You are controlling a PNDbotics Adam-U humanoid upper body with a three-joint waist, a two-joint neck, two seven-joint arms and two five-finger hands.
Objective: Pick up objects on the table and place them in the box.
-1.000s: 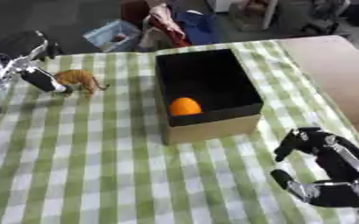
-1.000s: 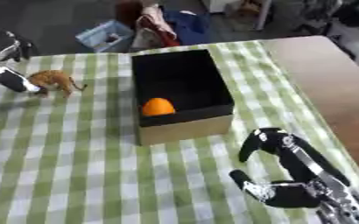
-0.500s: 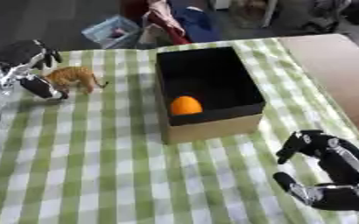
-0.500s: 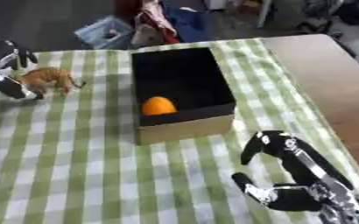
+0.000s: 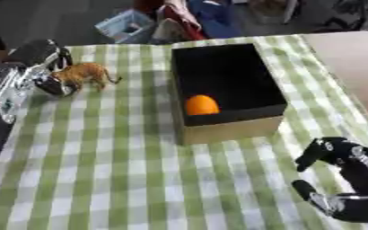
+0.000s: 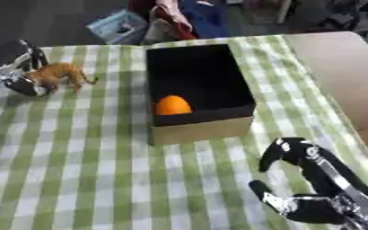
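Note:
An orange-brown toy animal (image 5: 86, 74) stands on the checked cloth, left of the black box (image 5: 233, 128). My left hand (image 5: 32, 67) is at the toy's head end, with its fingers (image 5: 49, 50) arched above the head and the thumb (image 6: 24, 87) just below. I cannot tell whether they touch it. An orange round object (image 6: 172, 105) lies inside the box near the front wall. My right hand (image 6: 322, 179) rests at the lower right, fingers relaxed, holding nothing.
The green-and-white checked cloth (image 5: 108, 170) covers the table, with bare brown tabletop (image 5: 352, 58) to the right of it. Beyond the far edge are a pale blue basket (image 5: 126, 26) and some clothing.
My left hand has moved down, closing in on the toy's head end. The toy still stands in the same spot. The camera has shifted slightly; the right hand stays put.

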